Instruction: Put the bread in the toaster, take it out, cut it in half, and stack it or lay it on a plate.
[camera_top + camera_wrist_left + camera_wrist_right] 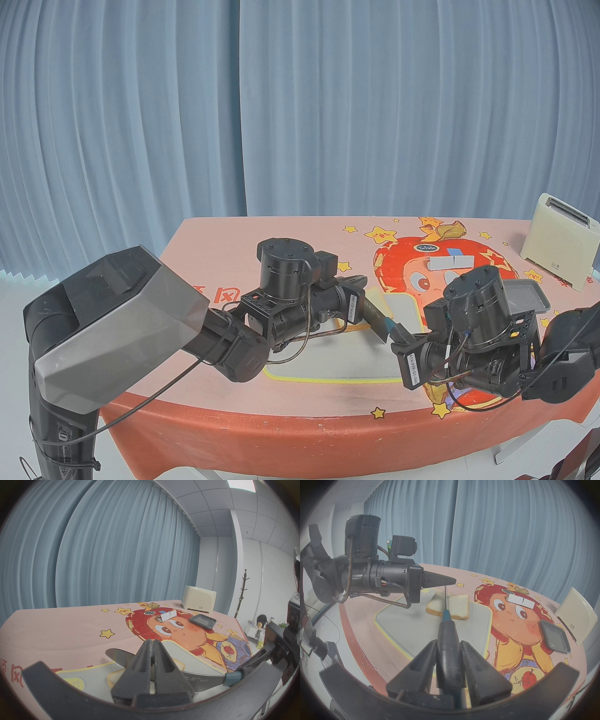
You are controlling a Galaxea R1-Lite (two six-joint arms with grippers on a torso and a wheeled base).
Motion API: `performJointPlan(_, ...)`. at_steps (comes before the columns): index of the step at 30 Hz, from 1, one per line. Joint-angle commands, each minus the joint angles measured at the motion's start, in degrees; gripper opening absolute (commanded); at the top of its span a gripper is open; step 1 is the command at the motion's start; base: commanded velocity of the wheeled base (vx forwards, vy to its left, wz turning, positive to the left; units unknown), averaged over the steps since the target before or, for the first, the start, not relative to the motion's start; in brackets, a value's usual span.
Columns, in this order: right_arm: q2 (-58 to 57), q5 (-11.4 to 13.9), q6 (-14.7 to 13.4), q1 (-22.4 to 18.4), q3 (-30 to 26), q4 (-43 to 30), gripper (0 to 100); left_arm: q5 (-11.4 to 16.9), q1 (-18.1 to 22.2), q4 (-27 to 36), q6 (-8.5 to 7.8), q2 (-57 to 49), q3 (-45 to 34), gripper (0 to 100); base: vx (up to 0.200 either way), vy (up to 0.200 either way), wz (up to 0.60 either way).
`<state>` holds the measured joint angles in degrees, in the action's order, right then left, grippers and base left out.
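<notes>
Right gripper (pixel 449 645), fingers clamped on the knife (pixel 446 628) handle, lays the blade across the bread slice (pixel 457 605) on the cutting mat (pixel 409 627) near the table (pixel 250 250) front edge. Left gripper (pixel 152 644), fingers together, sits at the slice. Toasting seems finished and the cut begun, with plating on the dark tray (pixel 531 297) still left.

The bread (pixel 453 605) is pale with a tan crust, the board (pixel 409 627) grey edged yellow, the knife (pixel 447 630) dark with a blue collar, the toaster (pixel 559 240) cream, the tray (pixel 554 636) dark grey, and the desk (pixel 250 237) salmon-pink with yellow stars and a red-haired cartoon face.
</notes>
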<state>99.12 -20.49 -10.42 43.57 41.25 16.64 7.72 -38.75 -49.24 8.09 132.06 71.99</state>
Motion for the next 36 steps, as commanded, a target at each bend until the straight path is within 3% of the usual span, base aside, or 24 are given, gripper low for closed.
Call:
performJointPlan(1,0.5,0.0,0.0,-0.2,-0.1,0.0,0,0.0,0.0,-0.2,-0.01,-0.9,0.2,0,0.0,0.0,0.0)
performJointPlan(8,-0.7,-0.1,0.3,-0.2,2.8,-0.3,0,0.0,0.0,-0.5,-0.01,0.0,-1.6,0,0.0,0.0,0.0)
performJointPlan(17,-0.1,0.0,-1.2,-0.2,0.4,-3.3,0,0.0,-0.4,-0.2,-0.01,-0.6,-0.6,0,0.0,0.0,0.0)
performJointPlan(25,-1.5,-0.1,-0.9,-0.2,3.6,-4.3,0,-0.1,-0.4,-0.2,-0.01,-0.8,-1.9,0,0.0,0.0,0.0)
performJointPlan(36,-0.7,0.0,-1.4,-0.2,1.5,-4.1,0,0.0,-0.4,1.7,-0.01,-1.2,-0.6,0,0.0,0.0,0.0)
